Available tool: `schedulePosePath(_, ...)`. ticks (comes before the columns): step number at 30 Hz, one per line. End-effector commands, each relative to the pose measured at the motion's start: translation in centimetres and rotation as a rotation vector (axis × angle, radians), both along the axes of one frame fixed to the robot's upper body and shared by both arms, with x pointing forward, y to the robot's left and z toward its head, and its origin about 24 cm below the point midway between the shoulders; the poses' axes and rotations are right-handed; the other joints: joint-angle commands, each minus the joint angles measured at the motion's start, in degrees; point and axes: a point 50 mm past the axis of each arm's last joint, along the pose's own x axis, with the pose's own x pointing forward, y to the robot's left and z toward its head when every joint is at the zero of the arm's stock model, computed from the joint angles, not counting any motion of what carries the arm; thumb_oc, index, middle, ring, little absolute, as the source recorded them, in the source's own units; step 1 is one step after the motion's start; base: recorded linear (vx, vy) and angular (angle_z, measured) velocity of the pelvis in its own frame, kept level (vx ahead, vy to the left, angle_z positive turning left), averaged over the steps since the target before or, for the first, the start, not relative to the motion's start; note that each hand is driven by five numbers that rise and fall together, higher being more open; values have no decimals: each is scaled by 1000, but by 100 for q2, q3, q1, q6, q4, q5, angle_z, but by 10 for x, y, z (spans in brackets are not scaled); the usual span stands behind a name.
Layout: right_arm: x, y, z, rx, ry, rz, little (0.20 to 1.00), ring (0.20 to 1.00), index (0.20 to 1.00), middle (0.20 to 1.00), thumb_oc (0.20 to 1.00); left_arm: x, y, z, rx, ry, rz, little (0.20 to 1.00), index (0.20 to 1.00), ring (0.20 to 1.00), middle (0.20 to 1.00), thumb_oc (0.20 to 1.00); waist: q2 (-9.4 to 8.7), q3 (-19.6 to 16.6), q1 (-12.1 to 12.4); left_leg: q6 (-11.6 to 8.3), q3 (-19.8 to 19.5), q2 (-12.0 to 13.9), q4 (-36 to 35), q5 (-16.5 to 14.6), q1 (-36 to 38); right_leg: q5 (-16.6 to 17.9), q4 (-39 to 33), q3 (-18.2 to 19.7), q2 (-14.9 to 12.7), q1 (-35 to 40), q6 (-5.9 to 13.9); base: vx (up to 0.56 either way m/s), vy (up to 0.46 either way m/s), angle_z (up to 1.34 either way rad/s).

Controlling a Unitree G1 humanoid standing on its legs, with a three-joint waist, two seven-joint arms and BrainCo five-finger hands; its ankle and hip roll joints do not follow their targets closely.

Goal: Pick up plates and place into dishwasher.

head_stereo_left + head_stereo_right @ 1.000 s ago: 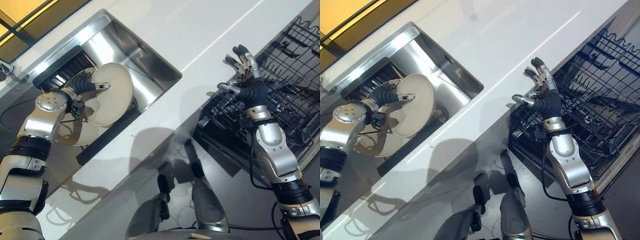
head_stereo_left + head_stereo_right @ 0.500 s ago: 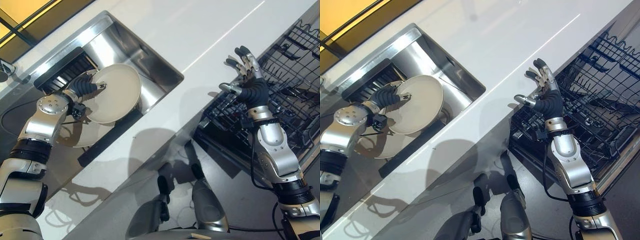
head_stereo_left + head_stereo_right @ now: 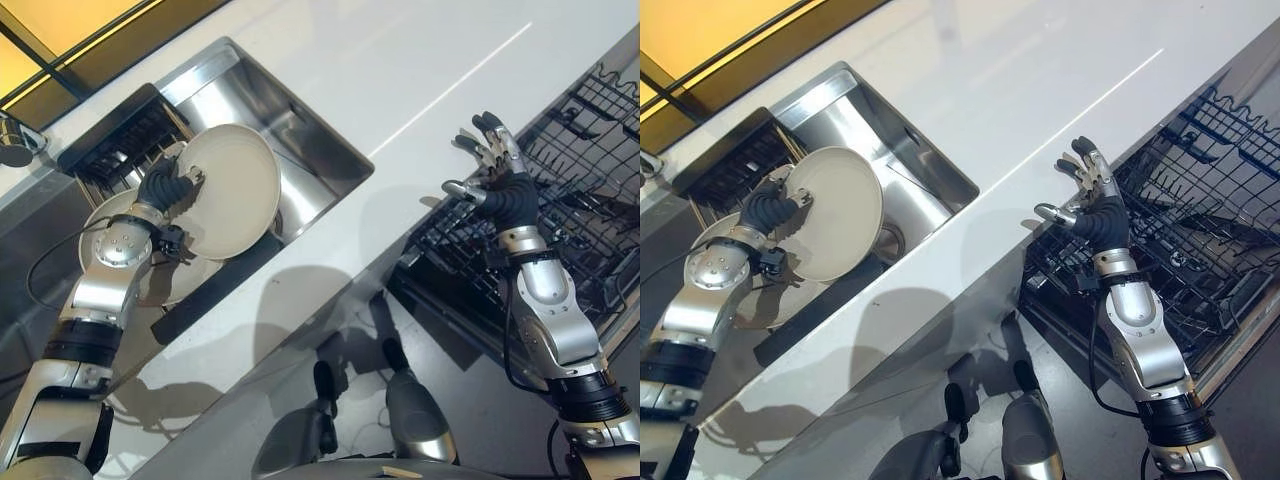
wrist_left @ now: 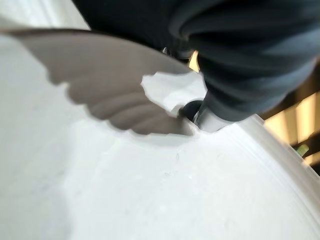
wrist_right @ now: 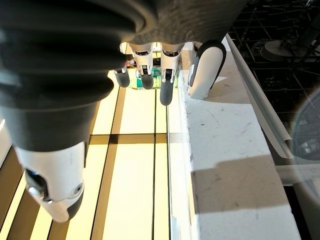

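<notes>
Gripping a cream plate (image 3: 232,190) by its rim, the left hand (image 3: 162,186) has it still down in the sink (image 3: 300,130), tilted so its face turns up and outward; the thumb lies on the face near the edge and the fingers curl round behind, a pinch that seems chosen because a flat plate gives nothing else to hold. From close by the wrist, a dark thumb tip presses on pale glaze just inside the raised rim. A second plate (image 3: 100,215) lies lower in the basin, partly behind the arm, beside a black drying rack (image 3: 125,135) set into the far end of the sink. Across the white countertop (image 3: 420,70), well apart from the plate, the right hand (image 3: 495,180) is raised over the near edge of the dishwasher rack (image 3: 580,160), fingers spread and straight, thumb out to the side, holding nothing. I take that as waiting, either to receive the plate or to steady it, since the rack stands pulled out on that side and the left arm would have a long reach across the counter. The wire rack looks mostly bare from here, so the job reads as early. Held by one edge only, the plate could slip or swing on the way over, and its rim must clear the counter's edge before it drops between the tines.
</notes>
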Motion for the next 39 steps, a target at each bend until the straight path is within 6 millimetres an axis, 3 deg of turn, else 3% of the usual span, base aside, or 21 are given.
schedulePosePath(1, -4, 14, -17, 48, 39, 47, 1000, 1000, 1000, 1000, 1000, -21, 14, 50, 16, -350, 133, 200, 200, 200, 200, 200, -255, -789, 546, 211, -435, -405, 299, -269, -60, 627, -535, -271, -279, 22, 14, 17, -50, 9)
schedulePosePath(6, -6, 15, -24, 64, 63, 42, 1000, 1000, 1000, 1000, 1000, -28, 25, 45, -24, -379, 234, 200, 200, 200, 200, 200, -296, -1026, 629, 191, -519, -352, 225, -269, 89, 566, -560, -380, -280, 198, -5, 37, -52, 13)
schedulePosePath(18, -12, 10, -32, 69, 97, 32, 1000, 1000, 1000, 1000, 1000, -35, 26, 33, -39, -338, 202, 200, 200, 200, 200, 200, -294, -1299, 669, 151, -693, -267, 0, -237, 389, 497, -623, -390, -221, 461, 0, 33, -16, 10)
schedulePosePath(23, -15, 8, 7, 35, -112, 42, 1000, 1000, 1000, 1000, 1000, -42, 20, 51, -38, -490, 227, 200, 200, 200, 200, 200, -359, -1314, 705, 126, -755, -233, -10, -266, 417, 502, -677, -434, -207, 511, 9, -41, -46, 6)
schedulePosePath(26, -13, 16, 40, 14, -271, 60, 1000, 1000, 1000, 1000, 1000, -45, 8, 62, -29, -591, 210, 200, 200, 200, 200, 200, -468, -1384, 798, 110, -779, -239, 34, -261, 383, 587, -731, -483, -214, 515, 18, -91, -76, 0)
schedulePosePath(29, -18, 21, 59, 0, -371, 96, 1000, 1000, 1000, 1000, 1000, -47, -1, 65, -31, -630, 169, 200, 200, 200, 200, 200, -556, -1504, 876, 106, -776, -241, 42, -290, 413, 590, -778, -540, -205, 584, 17, -25, -62, 4)
schedulePosePath(39, -36, 39, 80, -33, -484, 277, 1000, 1000, 1000, 1000, 1000, -51, -27, 70, -32, -641, 42, 200, 200, 200, 200, 200, -693, -1883, 977, 111, -782, -207, -89, -291, 647, 535, -860, -612, -110, 877, -23, -2, -27, 7)
